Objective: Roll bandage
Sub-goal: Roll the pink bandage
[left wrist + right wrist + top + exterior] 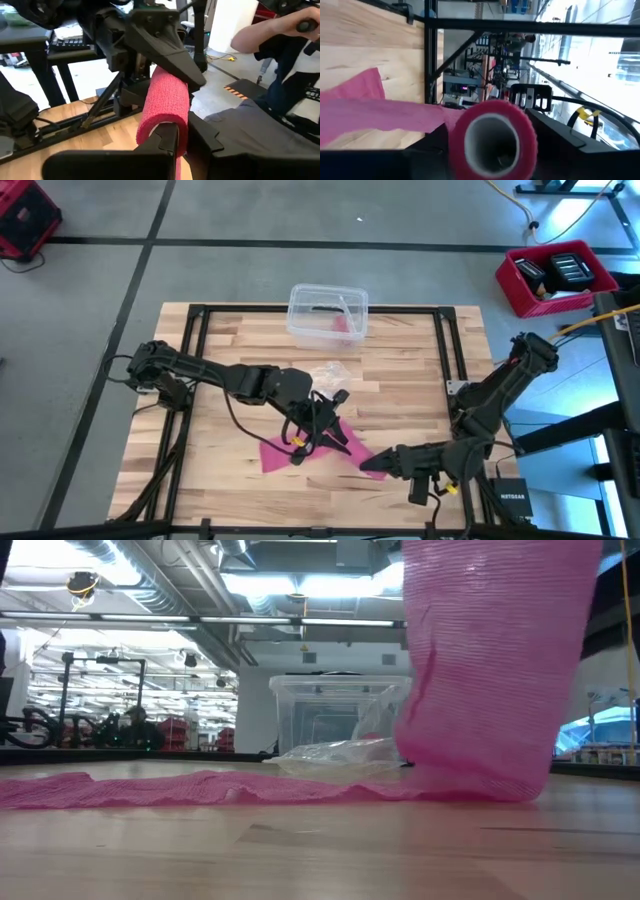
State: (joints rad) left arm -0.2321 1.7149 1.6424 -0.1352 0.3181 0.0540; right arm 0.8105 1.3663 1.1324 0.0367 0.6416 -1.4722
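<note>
the bandage point(318, 442) lies on the table point(400, 380) at about six o'clock of the table's middle, a pink strip spread flat toward the near edge, with its rolled end at the strip's four o'clock tip, toward the right arm. in the right wrist view we see that roll end-on point(492, 137), a pink ring around a pale hollow core, sitting between the right gripper's point(378, 467) dark fingers, which pinch it from both sides; the loose strip runs off it across the wood. in the left wrist view the same roll point(165, 107) shows as a pink cylinder clamped in the right gripper's dark fingers.

the left gripper point(325, 422) sits over the strip at about ten o'clock of the roll, near it. we cannot see from the pictures whether it grips the fabric; its fingers are almost together. in the low view the bandage point(490, 660) rises as a tall pink sheet, while the rest point(200, 788) lies crumpled along the tabletop.

at twelve o'clock of the strip stands a clear plastic box point(328, 312), and between them lies a clear wrapper point(328, 372). a small black device point(512, 498) at the table's four o'clock corner carries white lettering that we cannot read for sure.
</note>
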